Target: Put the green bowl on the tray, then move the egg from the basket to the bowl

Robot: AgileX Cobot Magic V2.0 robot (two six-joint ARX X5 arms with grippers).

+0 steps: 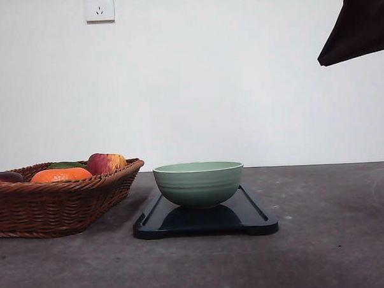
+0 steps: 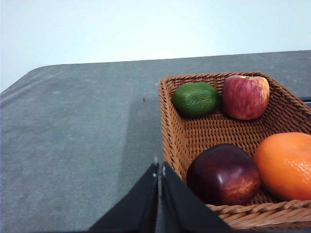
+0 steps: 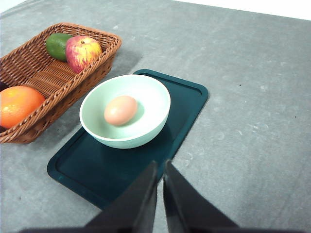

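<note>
the egg (image 3: pixel 120 110) is lying inside the green bowl (image 3: pixel 125 110), which is sitting on the tray (image 3: pixel 184 104) at about 3 o'clock from the basket (image 1: pixel 61 204), so both steps look done. the right gripper (image 3: pixel 160 171) and left gripper (image 2: pixel 160 170) are hovering with jaws nearly closed, holding nothing, the left above the basket's near edge.

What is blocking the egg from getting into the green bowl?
Nothing visible: the egg already lies inside the green bowl, which sits on the tray beside the basket.
</note>
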